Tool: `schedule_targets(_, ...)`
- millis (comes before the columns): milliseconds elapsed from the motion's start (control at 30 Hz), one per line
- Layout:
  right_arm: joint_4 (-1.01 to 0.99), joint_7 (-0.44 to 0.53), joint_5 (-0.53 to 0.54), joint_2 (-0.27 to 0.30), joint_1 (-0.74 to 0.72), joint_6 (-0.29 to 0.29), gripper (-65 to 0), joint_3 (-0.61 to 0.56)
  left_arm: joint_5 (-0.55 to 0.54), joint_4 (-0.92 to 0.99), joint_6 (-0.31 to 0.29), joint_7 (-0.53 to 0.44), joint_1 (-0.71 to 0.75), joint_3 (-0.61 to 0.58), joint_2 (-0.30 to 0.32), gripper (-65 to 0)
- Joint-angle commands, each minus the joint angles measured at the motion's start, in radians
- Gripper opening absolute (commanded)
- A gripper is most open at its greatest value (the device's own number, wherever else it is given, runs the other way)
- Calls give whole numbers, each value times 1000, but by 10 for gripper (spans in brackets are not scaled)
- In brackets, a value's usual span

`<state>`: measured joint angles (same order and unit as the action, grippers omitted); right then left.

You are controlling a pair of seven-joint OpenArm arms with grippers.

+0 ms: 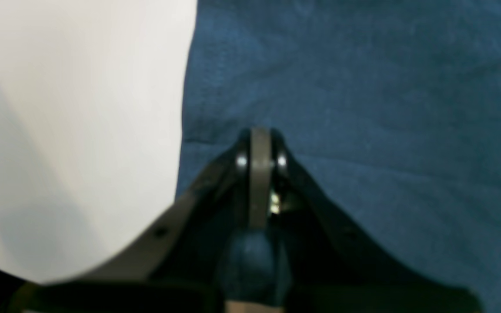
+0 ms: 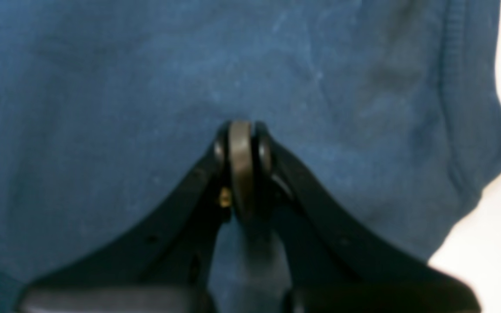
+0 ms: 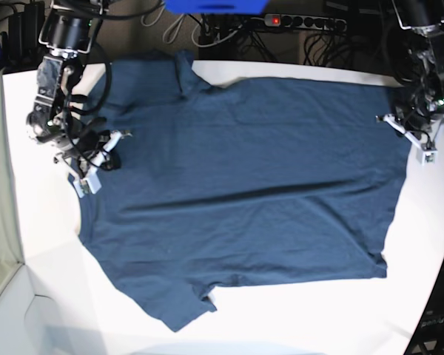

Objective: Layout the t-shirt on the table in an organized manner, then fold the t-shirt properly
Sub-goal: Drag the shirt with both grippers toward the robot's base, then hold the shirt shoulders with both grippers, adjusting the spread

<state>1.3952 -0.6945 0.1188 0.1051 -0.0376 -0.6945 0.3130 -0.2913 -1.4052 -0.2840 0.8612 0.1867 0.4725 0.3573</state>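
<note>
In the left wrist view, the left end effector (image 1: 259, 143) had its fingers pressed together with nothing between them, its tips over the dark navy-blue cotton t-shirt (image 1: 363, 87) just beside the cloth's edge, past which the smooth white counter (image 1: 76, 130) lay bare. In the right wrist view, the right end effector (image 2: 242, 139) was likewise pressed together on nothing (the picture was soft), above the blue cloth (image 2: 102, 87) near a ribbed hem at the right, with a strip of counter (image 2: 494, 261) beyond it. In the base view, the t-shirt (image 3: 251, 192) lay spread nearly flat across the counter (image 3: 52, 244), with the right end effector (image 3: 107, 151) at its edge on the view's left and the left end effector (image 3: 407, 129) at its edge on the view's right.
</note>
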Motion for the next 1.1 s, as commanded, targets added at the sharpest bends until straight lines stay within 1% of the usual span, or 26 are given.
schedule_targets(0, 17, 8, 5, 14, -12, -4, -639, 1, 20, -4, -1, 82, 38, -4, -10, -650)
schedule_targets(100, 20, 6, 3, 15, 5, -4, -639, 1, 20, -61, -1, 74, 78, -4, -16, -650)
schedule_targets(267, 57, 0, 3, 15, 21, -4, -640, 2, 20, -155, -1, 82, 83, -4, -17, -650)
schedule_targets(533, 315, -1, 6, 9, 126, -4, -636, 2, 22, -268, -1, 82, 75, -1, -8, -650)
schedule_targets(633, 399, -3, 6, 9, 178, -4, -635, 2, 22, -326, -1, 82, 83, 47, -19, -650)
schedule_targets(733, 473, -3, 6, 9, 250, -4, -626, 2, 31, -380, -1, 82, 95, 111, -57, -648)
schedule_targets(767, 493, -3, 6, 8, 278, -4, -607, 4, 31, -394, -1, 82, 101, 139, -66, -635)
schedule_targets(800, 508, -3, 6, 2, 305, -4, -581, 4, 31, -405, -1, 82, 107, 165, -76, -607)
schedule_targets(833, 516, -3, 6, -9, 330, -4, -552, 4, 31, -406, -1, 82, 113, 185, -88, -567)
schedule_targets(900, 523, -3, 6, -29, 376, -4, -479, 18, 31, -403, -1, 82, 113, 225, -105, -453)
schedule_targets(967, 523, 3, 6, -51, 405, -4, -423, 42, 31, -398, -1, 82, 130, 243, -116, -370)
schedule_targets(1000, 523, 5, 6, -64, 423, -4, -400, 58, 25, -398, -1, 82, 149, 248, -117, -339)
schedule_targets(1033, 523, 6, 6, -75, 437, -4, -381, 71, 20, -398, -1, 82, 167, 246, -117, -325)
schedule_targets(1067, 523, 6, 6, -80, 450, -4, -368, 79, 20, -398, -1, 82, 185, 245, -120, -324)
